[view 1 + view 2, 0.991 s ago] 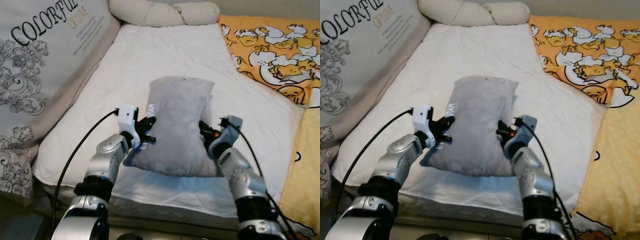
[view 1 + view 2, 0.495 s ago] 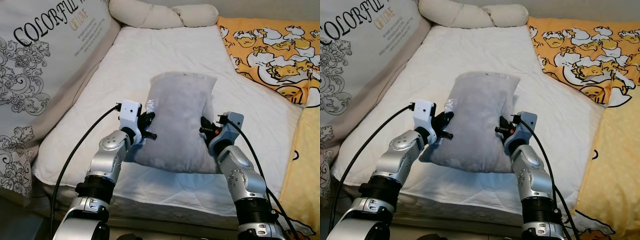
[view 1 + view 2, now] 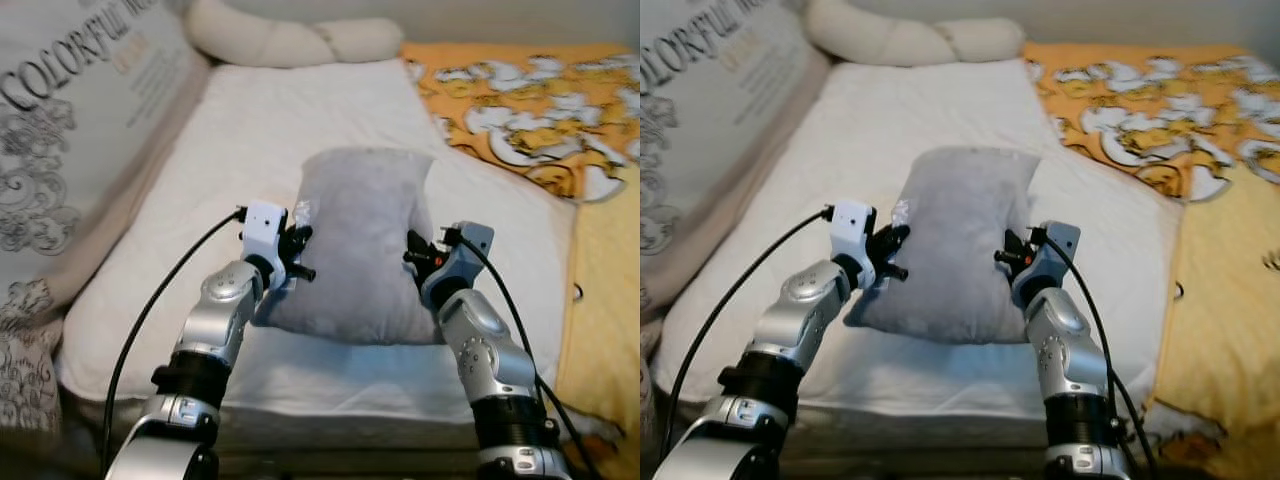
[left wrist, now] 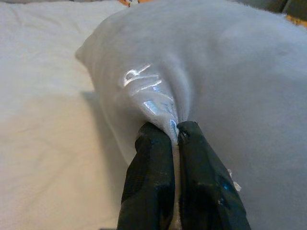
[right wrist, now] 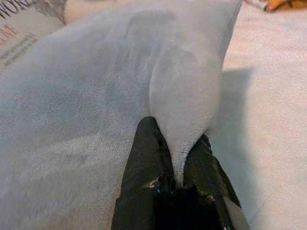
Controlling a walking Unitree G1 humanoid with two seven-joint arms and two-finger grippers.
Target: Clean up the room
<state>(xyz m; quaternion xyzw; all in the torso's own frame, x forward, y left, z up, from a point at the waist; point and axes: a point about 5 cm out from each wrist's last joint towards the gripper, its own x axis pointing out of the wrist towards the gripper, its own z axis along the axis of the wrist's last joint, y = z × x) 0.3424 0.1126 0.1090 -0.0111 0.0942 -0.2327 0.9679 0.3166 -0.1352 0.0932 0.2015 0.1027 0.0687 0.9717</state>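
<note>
Grey pillow [image 3: 362, 240] held over the white bed [image 3: 200, 200], my left gripper [image 4: 173, 133] and right gripper [image 5: 178, 163] each pinched on a side. Wrist cams show silver lettering by my left fingers [image 4: 151, 158]; head cams blur it. Vs 0.5 s ago: same grip, view shifted w/ head.
</note>
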